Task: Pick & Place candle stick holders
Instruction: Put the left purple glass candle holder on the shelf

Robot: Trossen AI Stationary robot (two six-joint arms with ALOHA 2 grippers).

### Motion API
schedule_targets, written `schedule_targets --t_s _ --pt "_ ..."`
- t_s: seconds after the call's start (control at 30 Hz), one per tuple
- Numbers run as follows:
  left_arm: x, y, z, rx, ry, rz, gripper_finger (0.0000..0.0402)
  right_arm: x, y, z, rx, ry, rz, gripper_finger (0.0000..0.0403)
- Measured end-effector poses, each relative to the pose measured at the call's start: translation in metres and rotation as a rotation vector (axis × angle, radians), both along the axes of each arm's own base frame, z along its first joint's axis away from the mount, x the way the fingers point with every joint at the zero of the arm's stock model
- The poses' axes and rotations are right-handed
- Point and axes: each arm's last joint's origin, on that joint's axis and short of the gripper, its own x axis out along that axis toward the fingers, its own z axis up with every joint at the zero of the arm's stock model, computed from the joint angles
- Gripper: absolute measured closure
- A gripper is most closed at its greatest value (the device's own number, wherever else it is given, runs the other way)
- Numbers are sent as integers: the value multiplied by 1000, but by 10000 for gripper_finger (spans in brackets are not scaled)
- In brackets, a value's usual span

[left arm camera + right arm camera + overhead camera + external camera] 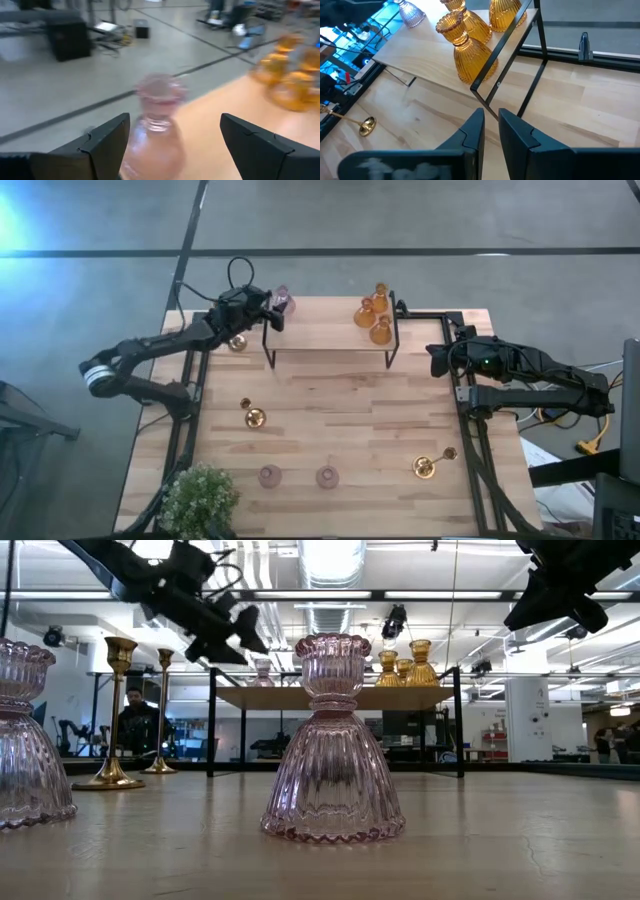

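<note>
At the left end of the raised shelf (330,330): left gripper (270,307) spread wide, gripping nothing, one pink glass holder (284,302) standing between the fingers near the shelf edge.

Risk: any sideways drift on pull-back likely to clip the pink holder and tip it off the shelf edge; tall narrow neck, wide fingers close on both sides.

Right of the shelf, over the table edge: right gripper (490,131) waiting, fingers nearly pressed together, empty.

Remaining pieces:
- three amber holders (371,313) clustered at the right end of the shelf;
- two pink holders (298,476) and three gold candlesticks (252,415) below the shelf, on the table (340,420).

View differences:
- left wrist view: finger clearance around the pink holder, unclear from overhead;
- overhead view: gold candlestick by the right table edge, absent from the table-level view.
</note>
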Motion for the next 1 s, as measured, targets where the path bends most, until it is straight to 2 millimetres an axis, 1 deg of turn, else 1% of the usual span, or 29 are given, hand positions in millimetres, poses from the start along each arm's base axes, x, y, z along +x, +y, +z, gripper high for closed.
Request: schedule_targets --t_s 0.13,0.3,0.43,0.57,0.67,0.73,1.0 --pt "-9 -14 17 -38 -99 -152 87 0 0 0 0 -1 0 355" --pt "-19 -37 39 -53 -213 -448 87 0 0 0 -1 -4 0 355" --pt "-24 -62 52 -62 -254 -688 92 1 0 1 -1 -9 0 355" --pt "-25 -88 62 -78 -253 -836 96 1 0 1 -3 -18 0 355" --pt "-23 -106 73 -99 -204 -911 97 1 0 1 -3 -19 0 355" --pt "-21 -119 79 -118 -138 -947 97 1 0 1 -3 -19 0 355" --pt "-9 -162 103 -109 239 -1067 97 1 0 2 -4 -21 -1 355"
